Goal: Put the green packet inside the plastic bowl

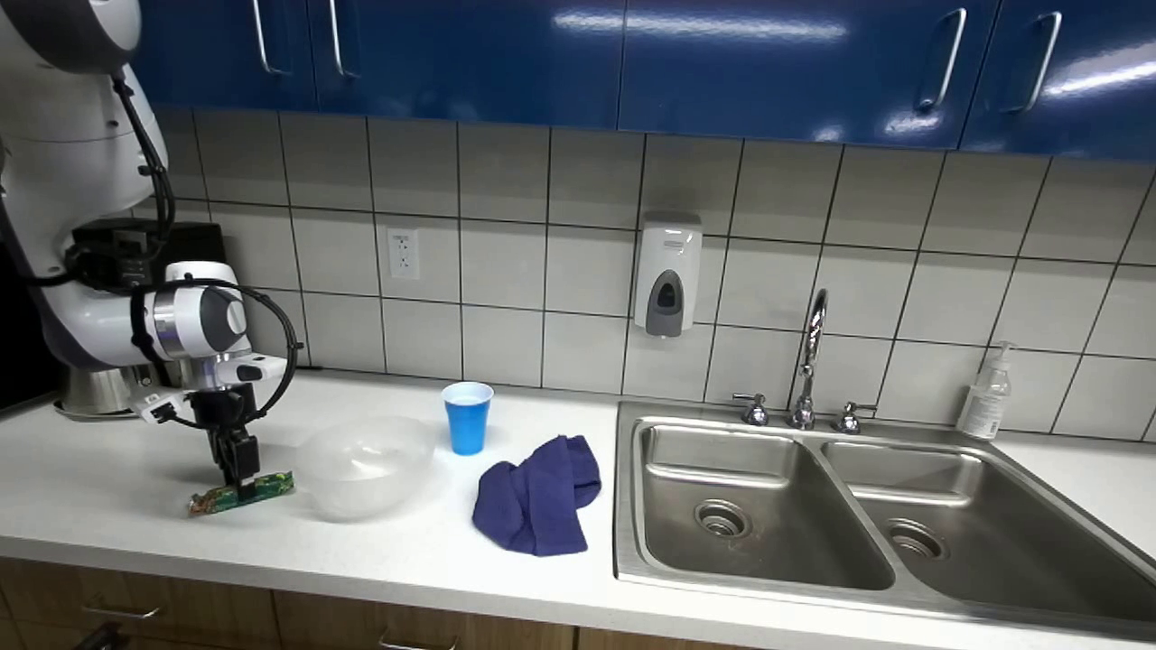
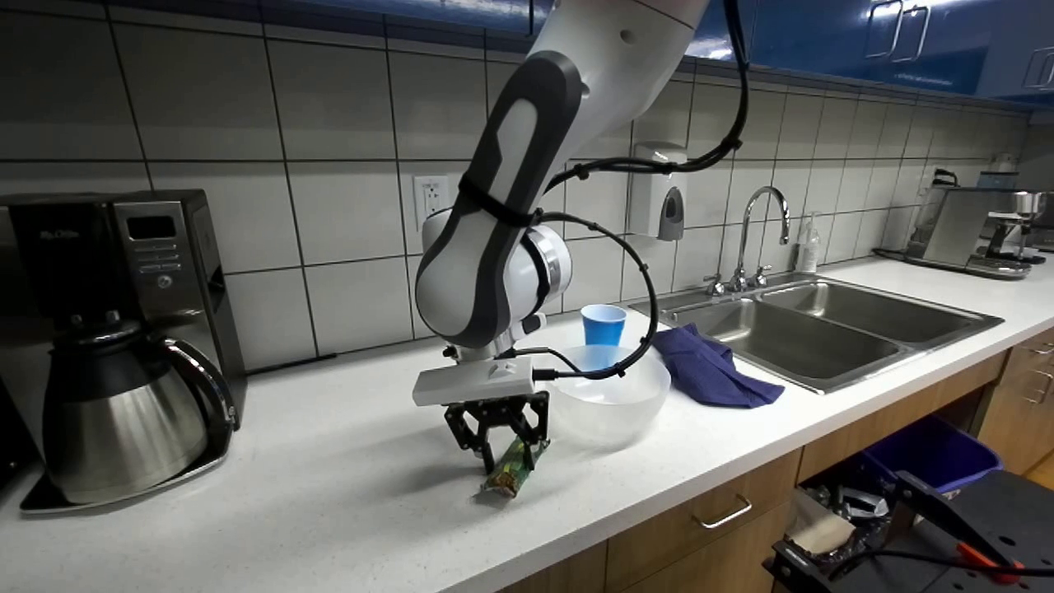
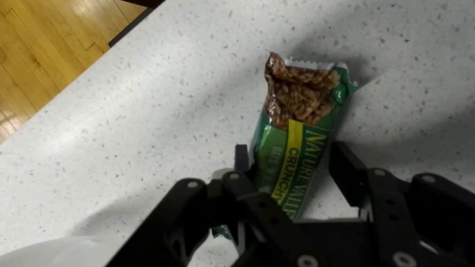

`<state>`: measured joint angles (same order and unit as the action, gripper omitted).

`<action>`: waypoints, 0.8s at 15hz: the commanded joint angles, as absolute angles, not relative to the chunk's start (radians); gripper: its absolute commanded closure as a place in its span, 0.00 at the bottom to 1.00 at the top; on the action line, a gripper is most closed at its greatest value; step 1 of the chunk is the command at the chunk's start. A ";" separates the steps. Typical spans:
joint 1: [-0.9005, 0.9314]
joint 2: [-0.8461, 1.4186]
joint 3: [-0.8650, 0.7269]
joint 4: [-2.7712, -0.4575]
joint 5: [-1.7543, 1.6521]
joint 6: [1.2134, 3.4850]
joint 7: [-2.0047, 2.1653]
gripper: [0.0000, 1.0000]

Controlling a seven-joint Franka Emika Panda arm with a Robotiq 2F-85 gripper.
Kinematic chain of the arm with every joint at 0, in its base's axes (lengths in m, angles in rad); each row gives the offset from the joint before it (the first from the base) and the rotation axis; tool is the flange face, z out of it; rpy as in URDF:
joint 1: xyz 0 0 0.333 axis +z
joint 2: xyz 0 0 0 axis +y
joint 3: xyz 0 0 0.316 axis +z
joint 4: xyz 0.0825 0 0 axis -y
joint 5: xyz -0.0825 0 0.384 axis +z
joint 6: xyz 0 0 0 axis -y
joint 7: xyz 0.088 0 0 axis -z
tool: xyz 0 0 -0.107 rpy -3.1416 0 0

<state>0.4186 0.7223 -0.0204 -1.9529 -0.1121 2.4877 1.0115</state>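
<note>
The green packet (image 1: pixel 273 485) is a Nature Valley bar wrapper lying flat on the white counter. It also shows in an exterior view (image 2: pixel 510 476) and in the wrist view (image 3: pixel 293 148). My gripper (image 2: pixel 510 466) is open and low over the counter, with its fingers on either side of the packet. In the wrist view, the left finger is close against the packet's edge and a gap shows at the right finger (image 3: pixel 289 150). The clear plastic bowl (image 1: pixel 361 478) stands beside the packet; its rim shows in the wrist view (image 3: pixel 63 250). The packet's near end is partly hidden by the gripper.
A blue cup (image 1: pixel 468 420) stands behind the bowl. A purple cloth (image 1: pixel 542 501) lies between the bowl and the double sink (image 1: pixel 759 506). A coffee maker (image 2: pixel 156 247) with a steel carafe (image 2: pixel 123 428) stands at the counter's end. The counter's front edge is near the packet.
</note>
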 commanded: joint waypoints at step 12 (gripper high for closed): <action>0.501 0.568 -0.094 -2.057 -0.182 2.586 1.075 0.84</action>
<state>0.4543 0.6752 -0.0603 -1.9786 -0.1317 2.5589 1.0233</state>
